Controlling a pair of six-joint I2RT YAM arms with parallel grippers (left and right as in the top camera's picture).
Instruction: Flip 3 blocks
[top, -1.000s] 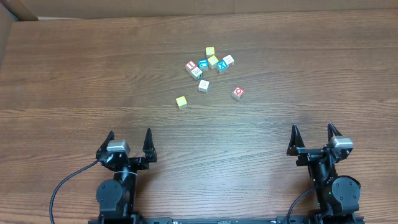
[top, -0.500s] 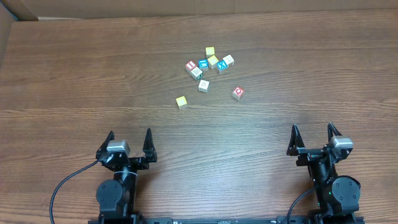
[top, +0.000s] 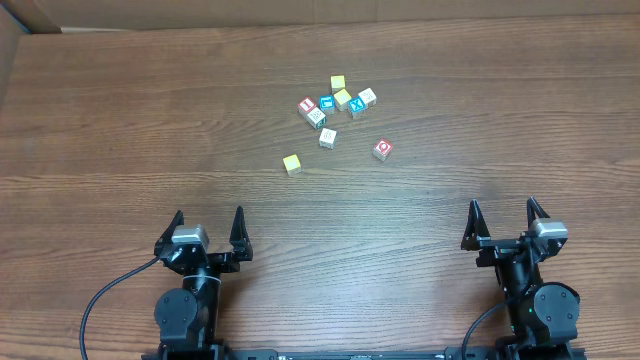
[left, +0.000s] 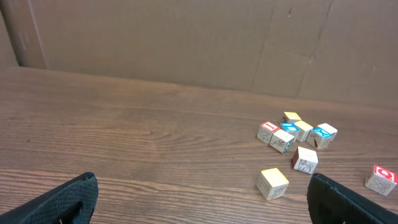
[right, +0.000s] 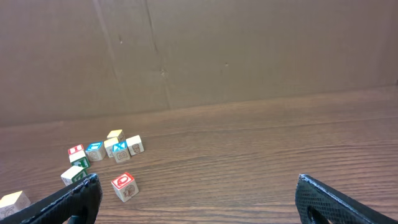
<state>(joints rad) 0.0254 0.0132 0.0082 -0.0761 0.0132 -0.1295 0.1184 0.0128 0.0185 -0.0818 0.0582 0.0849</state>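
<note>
With left gripper (top: 208, 220) and right gripper (top: 502, 216) both wide open (nothing held), I'd pinch the stray O block (top: 383, 150) first, from above.

The left gripper (top: 208, 218) and the right gripper (top: 503, 208) are held fully spread and pointed forward, with both arms folded back, well apart.

Red "O" on block (right: 123, 185); blue "X" on cube (top: 357, 105).

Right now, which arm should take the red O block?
Right. The red O block sits apart from the cluster, nearer the right arm than the left arm; both jaws stand open and empty.
</note>
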